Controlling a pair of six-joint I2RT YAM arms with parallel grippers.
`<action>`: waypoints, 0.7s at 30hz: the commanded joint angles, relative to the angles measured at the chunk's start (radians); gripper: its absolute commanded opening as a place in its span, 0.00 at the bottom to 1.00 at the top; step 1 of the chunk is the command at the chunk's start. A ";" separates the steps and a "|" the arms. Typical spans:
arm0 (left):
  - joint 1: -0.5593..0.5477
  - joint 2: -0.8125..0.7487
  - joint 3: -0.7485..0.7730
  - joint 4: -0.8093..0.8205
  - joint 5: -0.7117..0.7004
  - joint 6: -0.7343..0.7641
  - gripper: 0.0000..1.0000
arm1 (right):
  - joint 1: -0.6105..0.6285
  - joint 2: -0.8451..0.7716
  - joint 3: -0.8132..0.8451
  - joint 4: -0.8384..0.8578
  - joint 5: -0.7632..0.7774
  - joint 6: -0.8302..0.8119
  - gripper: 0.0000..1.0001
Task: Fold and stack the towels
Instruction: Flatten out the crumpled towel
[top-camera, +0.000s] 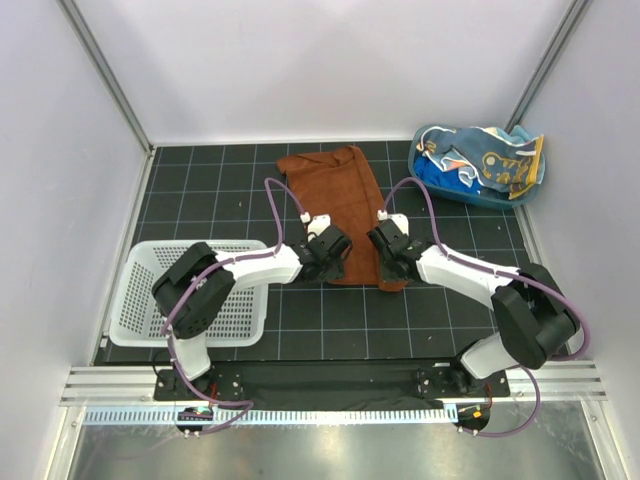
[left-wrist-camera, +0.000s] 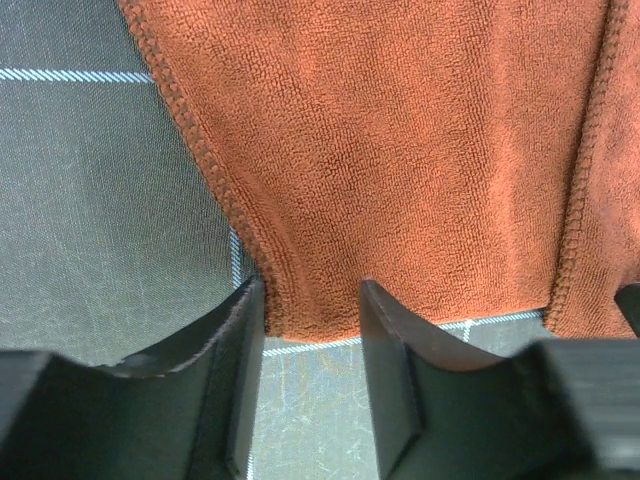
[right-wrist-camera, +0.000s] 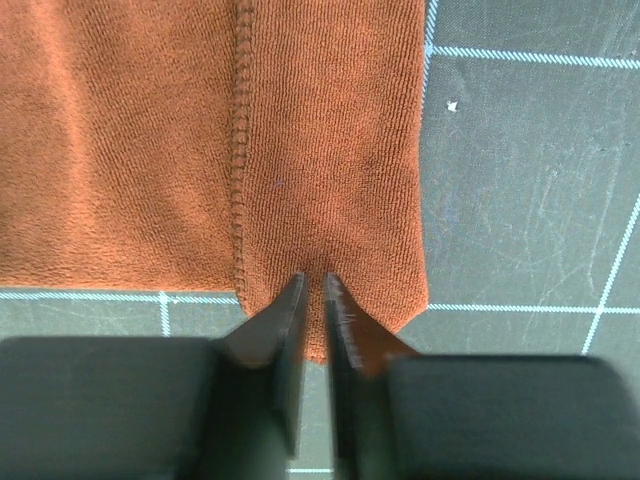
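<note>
Right gripper (right-wrist-camera: 314, 282) is nearly shut over the rust-brown towel (top-camera: 335, 195); left gripper (left-wrist-camera: 310, 292) gapes astride its edge (near corners hidden from above).

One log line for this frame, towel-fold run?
phase: grasp | rust-brown towel: spread on mat | left gripper: open around near-left corner | right gripper: nearly shut over near-right corner | other towels: in blue tub

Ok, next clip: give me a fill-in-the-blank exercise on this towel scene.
1. The flat terry towel on the black gridded mat is ___ in colour.
2. The white mesh basket sits beside the ___ arm.
3. The blue plastic tub of crumpled towels stands at the mat's far ___ corner.
4. The right gripper is nearly shut over the towel's corner; the left gripper is ___.
Missing: rust-brown; left; right; open.
</note>
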 joint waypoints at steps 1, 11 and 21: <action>0.000 -0.008 0.020 0.043 -0.023 0.030 0.42 | 0.005 -0.012 0.046 -0.006 0.020 -0.005 0.24; 0.012 -0.051 0.060 -0.002 0.042 0.053 0.07 | 0.044 -0.056 0.079 -0.040 0.014 -0.010 0.43; 0.059 -0.104 0.083 -0.061 0.118 0.036 0.07 | 0.081 0.022 0.103 -0.066 0.022 -0.031 0.49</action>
